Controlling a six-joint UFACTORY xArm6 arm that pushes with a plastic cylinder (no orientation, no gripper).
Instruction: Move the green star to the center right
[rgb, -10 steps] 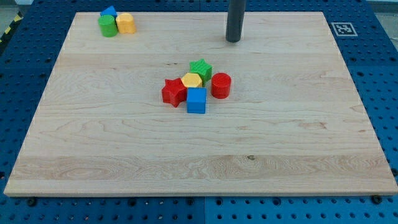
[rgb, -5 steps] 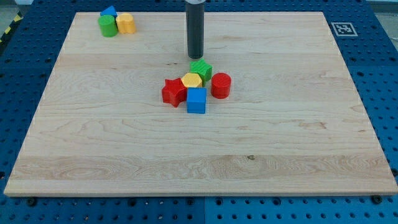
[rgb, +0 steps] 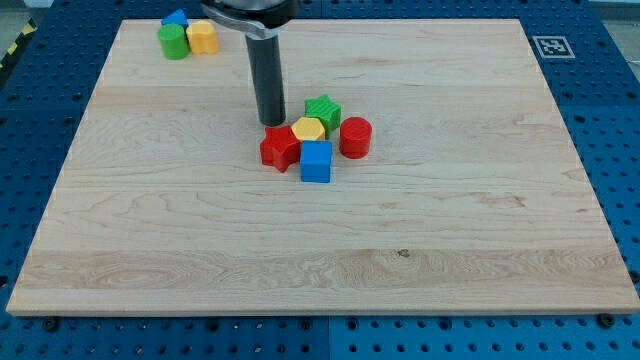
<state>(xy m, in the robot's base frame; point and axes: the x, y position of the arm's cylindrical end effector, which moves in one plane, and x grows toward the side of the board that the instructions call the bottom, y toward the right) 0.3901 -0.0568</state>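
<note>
Standing on the worktop (rgb: 150, 230), my tip (rgb: 271, 122) sits just beside the red star (rgb: 279, 148), at its upper edge, with the green star (rgb: 323, 110) near it toward the view's right. No pincer exists here, only a bare rod holding nothing. The green star, mid-board, touches the yellow block (rgb: 308, 129); pushing rightward looks feasible. The arm above the rod's mount is cut off.

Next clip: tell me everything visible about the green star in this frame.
The green star is a small, matte, chunky block with a ridged star top, lying flat near the board's middle, at the top of a cluster. The yellow block presses against its lower-left side; the red cylinder sits just lower right, contact unclear. My tip stands to its left, apart.
</note>
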